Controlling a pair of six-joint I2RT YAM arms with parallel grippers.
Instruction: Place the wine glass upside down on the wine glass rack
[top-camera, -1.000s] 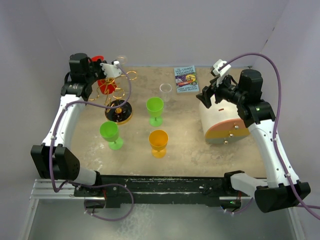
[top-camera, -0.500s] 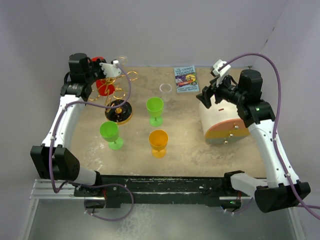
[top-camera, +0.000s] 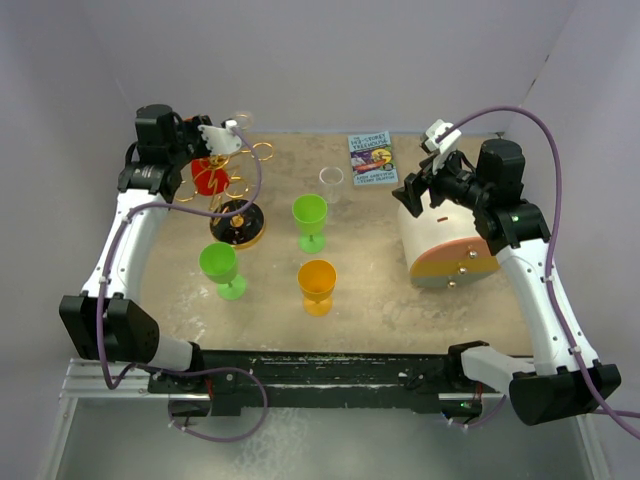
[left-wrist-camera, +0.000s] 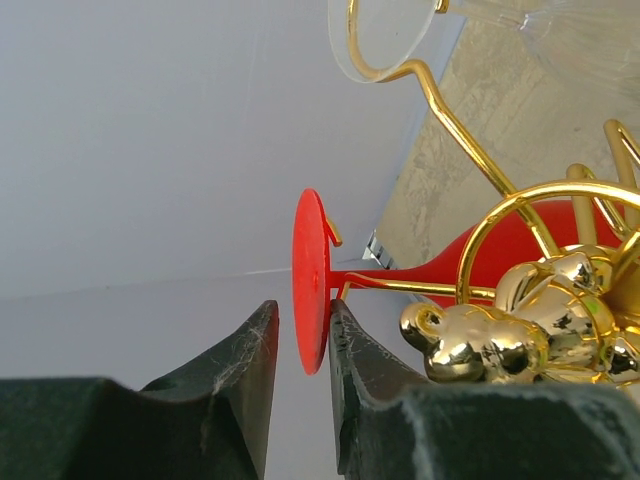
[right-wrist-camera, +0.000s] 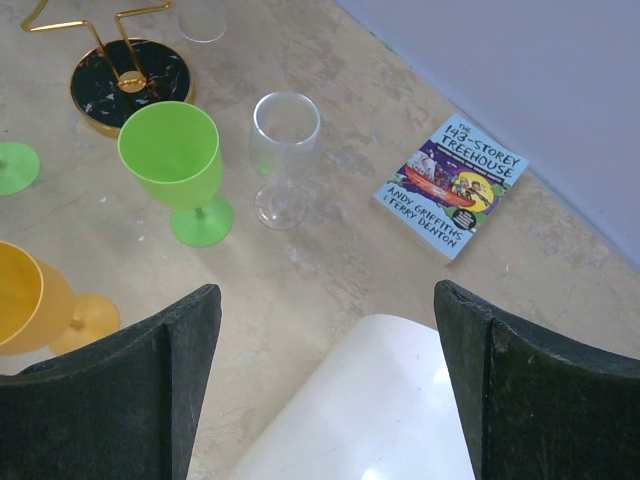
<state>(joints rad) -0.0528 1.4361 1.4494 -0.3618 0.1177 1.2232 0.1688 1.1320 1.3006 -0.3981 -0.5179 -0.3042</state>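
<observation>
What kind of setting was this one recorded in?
Probably a lab test bench: plain walls box in the tabletop, a metal mounting rail edges it, and staged props include a children's book.

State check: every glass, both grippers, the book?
red wine glass: hanging on wine glass rack
left gripper: open, straddling its foot
right gripper: open, empty
hanging clear glass: foot in rack loop
near green glass: upright
far green glass: upright
orange glass: upright
standing clear glass: upright
book: closed, flat
</observation>
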